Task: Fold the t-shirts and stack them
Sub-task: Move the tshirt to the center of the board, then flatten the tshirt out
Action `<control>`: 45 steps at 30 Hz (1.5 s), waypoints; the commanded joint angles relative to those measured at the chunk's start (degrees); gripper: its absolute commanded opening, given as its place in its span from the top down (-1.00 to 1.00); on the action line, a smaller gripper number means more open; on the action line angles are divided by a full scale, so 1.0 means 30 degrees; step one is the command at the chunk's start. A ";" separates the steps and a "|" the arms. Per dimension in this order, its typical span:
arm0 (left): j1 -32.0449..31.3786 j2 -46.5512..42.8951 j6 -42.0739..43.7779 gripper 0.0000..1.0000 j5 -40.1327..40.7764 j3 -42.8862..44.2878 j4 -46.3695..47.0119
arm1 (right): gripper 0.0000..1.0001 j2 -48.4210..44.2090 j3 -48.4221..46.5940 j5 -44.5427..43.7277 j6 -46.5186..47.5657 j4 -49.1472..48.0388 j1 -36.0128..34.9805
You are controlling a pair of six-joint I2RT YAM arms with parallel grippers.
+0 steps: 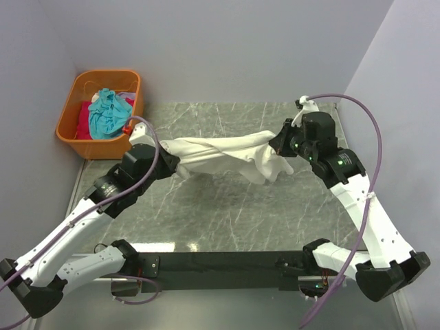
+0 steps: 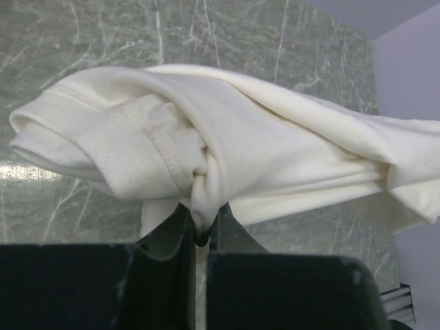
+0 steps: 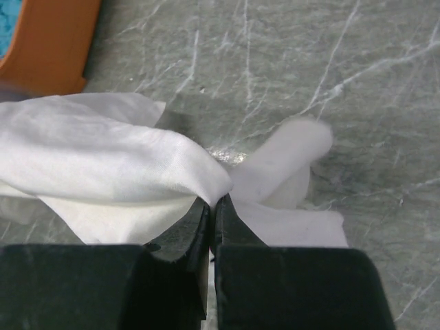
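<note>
The cream t-shirt [image 1: 220, 155] hangs bunched and stretched between my two grippers above the marble table. My left gripper [image 1: 172, 163] is shut on its left end; in the left wrist view the cloth [image 2: 227, 137] is pinched in a knot between the fingers at my left gripper [image 2: 203, 220]. My right gripper [image 1: 280, 146] is shut on the right end; in the right wrist view a fold of the cream t-shirt [image 3: 110, 158] is clamped at my right gripper [image 3: 214, 203]. A teal t-shirt [image 1: 108, 112] and a red t-shirt [image 1: 84, 117] lie in the orange basket [image 1: 75, 146].
The orange basket stands at the back left corner, on the table; its corner shows in the right wrist view [image 3: 48, 41]. Grey walls close in at the back and right. The marble table [image 1: 227, 213] lies below the shirt.
</note>
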State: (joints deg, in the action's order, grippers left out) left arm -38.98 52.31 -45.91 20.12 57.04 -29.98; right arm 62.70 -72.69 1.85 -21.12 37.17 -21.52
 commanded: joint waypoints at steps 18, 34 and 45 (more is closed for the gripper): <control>0.3762 0.3741 0.4200 -0.32 0.3699 0.1551 0.0735 | -0.16 0.5851 -0.3957 -0.3138 0.1241 0.1647 0.2632; 0.4000 0.2861 -0.0223 -0.55 -0.3542 -0.6003 0.2871 | -0.46 0.0664 0.7755 0.0146 -0.0985 -0.2456 0.2427; 0.4000 0.8160 -0.0898 -0.34 -0.3307 -0.5947 0.5656 | -0.41 0.1336 1.0252 0.0145 -0.1806 -0.3629 0.3128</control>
State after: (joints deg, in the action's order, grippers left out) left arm -26.83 73.89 -47.46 11.25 38.04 -17.06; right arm 66.48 -42.74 1.80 -25.43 30.06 -13.41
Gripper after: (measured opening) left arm 0.676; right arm 0.709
